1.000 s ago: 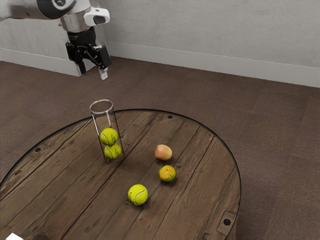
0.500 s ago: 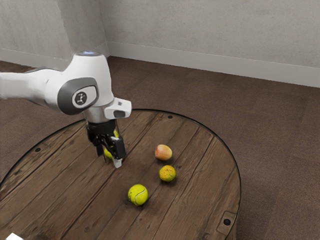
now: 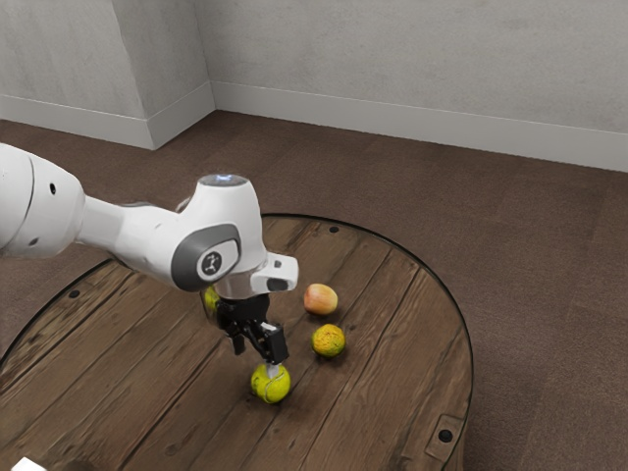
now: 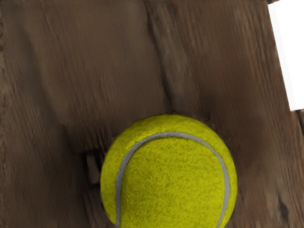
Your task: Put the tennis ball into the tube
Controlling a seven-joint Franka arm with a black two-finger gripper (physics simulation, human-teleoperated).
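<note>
Fingers spread and empty, the gripper (image 3: 256, 360) stood low over the tennis ball (image 3: 270, 386), which lay on the table (image 3: 392, 392) (well in from the edge at the exterior view's right).

Pale grey walls (image 3: 412, 59), brown floor (image 3: 549, 255) (faintly tiled), round wooden table (image 3: 402, 392)

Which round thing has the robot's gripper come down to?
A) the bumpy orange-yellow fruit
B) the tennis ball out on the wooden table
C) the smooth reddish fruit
B: in the exterior view, a fingertip of the gripper overlaps the tennis ball, and that ball shows up big in the wrist view.
</note>
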